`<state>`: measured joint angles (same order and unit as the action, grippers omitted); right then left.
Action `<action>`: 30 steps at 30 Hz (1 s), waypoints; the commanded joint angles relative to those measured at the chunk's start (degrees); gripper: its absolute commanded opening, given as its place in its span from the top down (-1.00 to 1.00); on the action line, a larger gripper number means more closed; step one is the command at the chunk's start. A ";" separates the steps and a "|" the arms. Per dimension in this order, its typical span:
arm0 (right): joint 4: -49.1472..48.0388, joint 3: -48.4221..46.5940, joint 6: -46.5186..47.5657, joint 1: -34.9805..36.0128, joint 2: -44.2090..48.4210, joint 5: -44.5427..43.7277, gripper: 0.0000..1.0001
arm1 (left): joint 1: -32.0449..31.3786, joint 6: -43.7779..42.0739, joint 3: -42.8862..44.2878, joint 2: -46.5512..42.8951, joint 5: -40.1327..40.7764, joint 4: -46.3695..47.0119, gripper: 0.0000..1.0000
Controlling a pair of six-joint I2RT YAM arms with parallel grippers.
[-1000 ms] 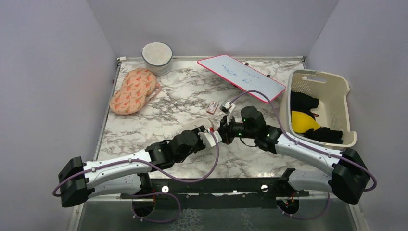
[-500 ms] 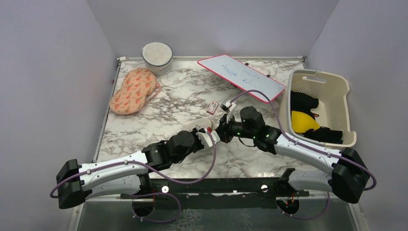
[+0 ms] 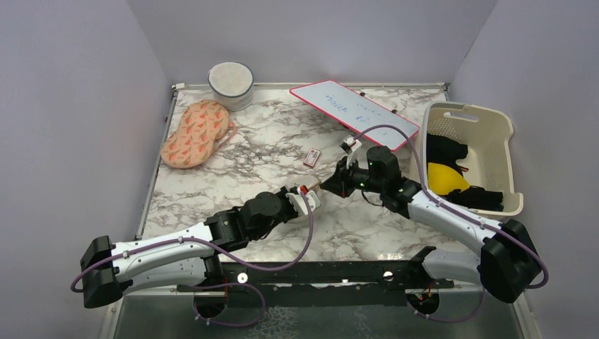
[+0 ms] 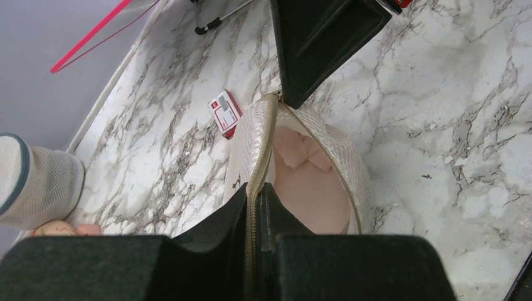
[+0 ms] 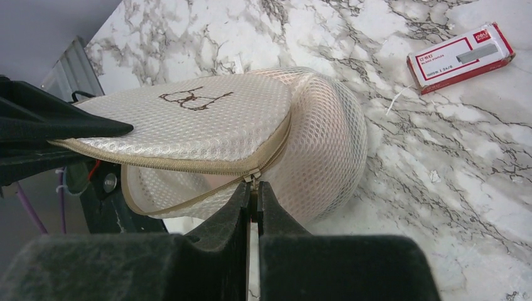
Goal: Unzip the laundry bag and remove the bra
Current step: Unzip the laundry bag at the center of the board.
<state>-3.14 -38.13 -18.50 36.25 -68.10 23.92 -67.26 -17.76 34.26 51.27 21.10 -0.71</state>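
Marble-veined table (image 3: 268, 141) fills the overhead view. The left pincer (image 3: 309, 198) and right pincer (image 3: 330, 186) meet tip to tip near its middle, well apart from every edge. A staples box (image 3: 312, 157) lies just beyond them. The whiteboard (image 3: 353, 113) and slotted basket (image 3: 510, 155) sit further off, with the right arm close along the basket's near edge.

From the left wrist, the left pincer is clenched on the near rim of the laundry bag (image 4: 251, 135), with zip tape pinched between its fingers. The mouth gapes in a long slit, and the bra (image 4: 310, 188) shows pale pink inside the mesh.

From the right wrist, the right pincer is clamped on the zip pull (image 5: 253, 179). To one side the tapes stand apart; to the other the zip runs closed round the pouch's curve.

I judge the unzipping well under way but unfinished, and the removal not begun: one pincer must let go and reach in. The mouth is narrow and the pincers crowd each other. The open table to the right looks best for laying the garment.
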 commanded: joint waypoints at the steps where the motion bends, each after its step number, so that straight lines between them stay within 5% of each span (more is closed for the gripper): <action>1: 3.66 -1.71 3.41 -0.74 -0.97 1.38 0.98 | -0.21 -0.57 -0.01 -0.56 2.35 1.10 1.00; 11: 2.17 -1.30 0.43 4.59 1.77 1.37 0.98 | -0.27 -0.21 0.95 3.28 1.21 -0.27 0.34; 15: 1.07 -1.46 -1.16 7.13 1.52 1.01 0.98 | -0.28 0.04 1.49 4.59 1.08 -0.82 0.27; 22: 1.07 -3.15 -1.58 12.71 0.21 -2.19 0.98 | -0.31 0.03 1.35 4.25 1.00 -0.70 0.39; 30: 1.05 -2.18 -2.46 12.82 1.11 -6.36 0.98 | -0.35 -0.36 1.00 2.86 0.93 -0.37 1.00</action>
<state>-1.58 -39.27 -20.03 48.80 -67.59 21.69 -67.40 -18.04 34.26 56.01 21.41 -2.00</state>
